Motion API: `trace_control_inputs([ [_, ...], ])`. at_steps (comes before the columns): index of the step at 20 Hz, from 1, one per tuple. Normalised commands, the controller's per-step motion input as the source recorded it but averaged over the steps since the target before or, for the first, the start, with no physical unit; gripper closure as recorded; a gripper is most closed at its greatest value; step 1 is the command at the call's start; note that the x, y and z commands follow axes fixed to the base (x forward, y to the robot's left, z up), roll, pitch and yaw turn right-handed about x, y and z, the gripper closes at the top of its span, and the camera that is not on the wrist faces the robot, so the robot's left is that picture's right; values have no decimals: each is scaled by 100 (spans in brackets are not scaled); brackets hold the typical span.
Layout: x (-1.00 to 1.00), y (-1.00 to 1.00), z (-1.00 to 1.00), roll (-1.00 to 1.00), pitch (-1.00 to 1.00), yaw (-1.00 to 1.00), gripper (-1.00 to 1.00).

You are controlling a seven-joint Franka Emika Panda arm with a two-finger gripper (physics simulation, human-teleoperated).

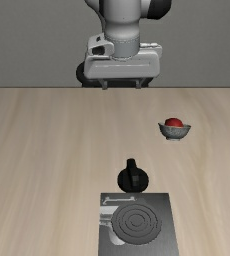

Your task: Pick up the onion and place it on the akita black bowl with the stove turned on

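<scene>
Aloft, gripper (122, 84) (pointing straight down)

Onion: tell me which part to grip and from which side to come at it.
Grip the onion across its rounded top, coming straight down from above. It sits inside the small bowl, whose rim surrounds its lower sides, so a sideways approach would likely hit the bowl. Only its top bulges clear of the rim.

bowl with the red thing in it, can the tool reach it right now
Probably yes: the bowl stands alone, the stove and the dark object lie well apart from it, and the tool hangs with open space between.
</scene>
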Motion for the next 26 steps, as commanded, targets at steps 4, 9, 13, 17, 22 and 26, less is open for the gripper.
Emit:
trace_control_inputs([
  [4,50,50,0,0,0,0,-100],
  [9,40,60,0,0,0,0,-100],
  [13,0,0,0,0,0,0,-100],
  [17,0,0,-100,0,0,0,-100],
  [22,0,0,-100,0,0,0,-100],
  [26,0,0,-100,0,0,0,-100],
])
